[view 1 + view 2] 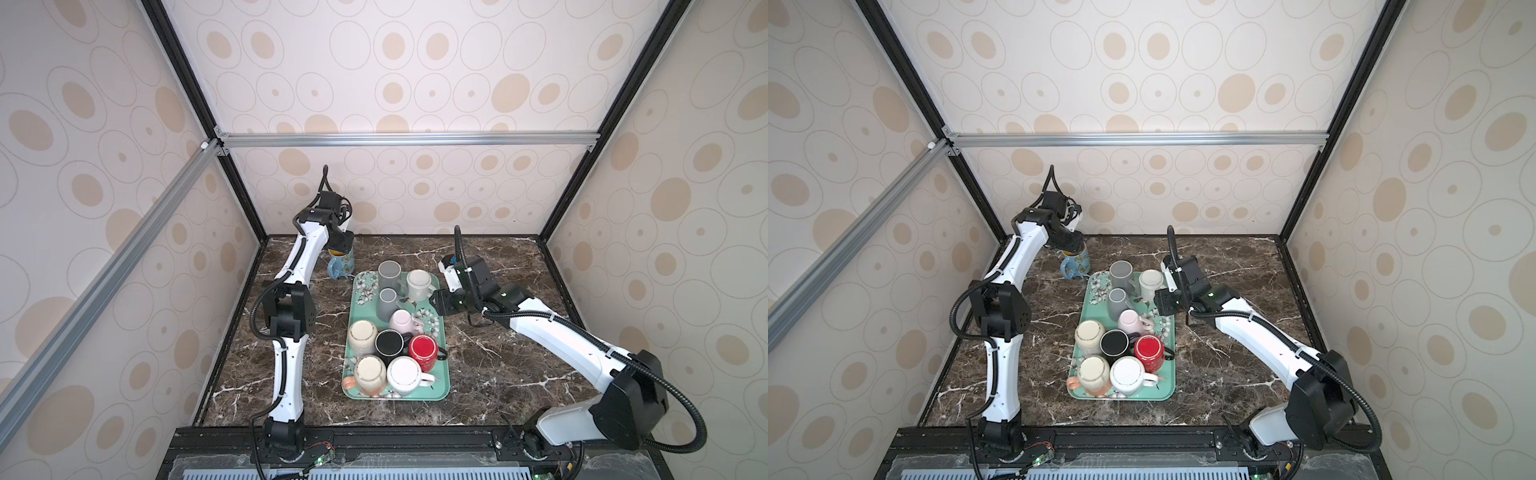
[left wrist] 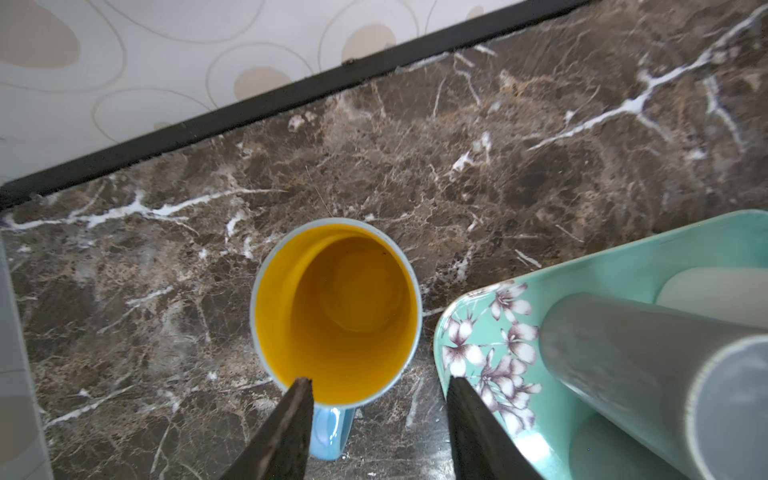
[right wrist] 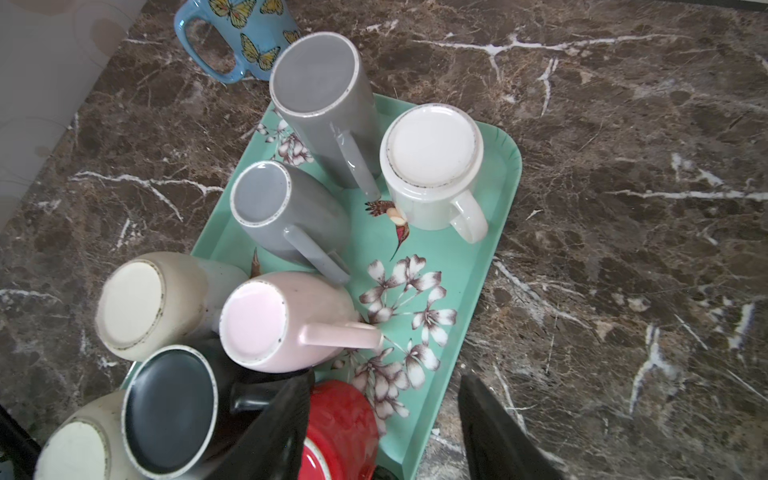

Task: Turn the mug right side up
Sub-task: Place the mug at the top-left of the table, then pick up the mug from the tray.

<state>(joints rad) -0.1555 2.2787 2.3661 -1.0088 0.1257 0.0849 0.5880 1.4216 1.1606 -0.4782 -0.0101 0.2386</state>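
Dark marble surface (image 1: 498, 374) carries everything; far left, the left fingers (image 2: 291, 424) stand spread over a blue butterfly-printed ceramic mug (image 1: 343, 264), upright, just beside a mint floral tray (image 1: 440, 386) of upside-down mugs (image 1: 405, 376); right fingers (image 3: 490, 432) hang spread and empty by the tray's right edge.

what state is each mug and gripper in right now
butterfly mug, upright on the table
tall grey mug, upside down on the tray
short grey mug, upside down
pink mug, upside down
black mug, upside down
red mug, upside down
left gripper, open over butterfly mug
right gripper, open, empty
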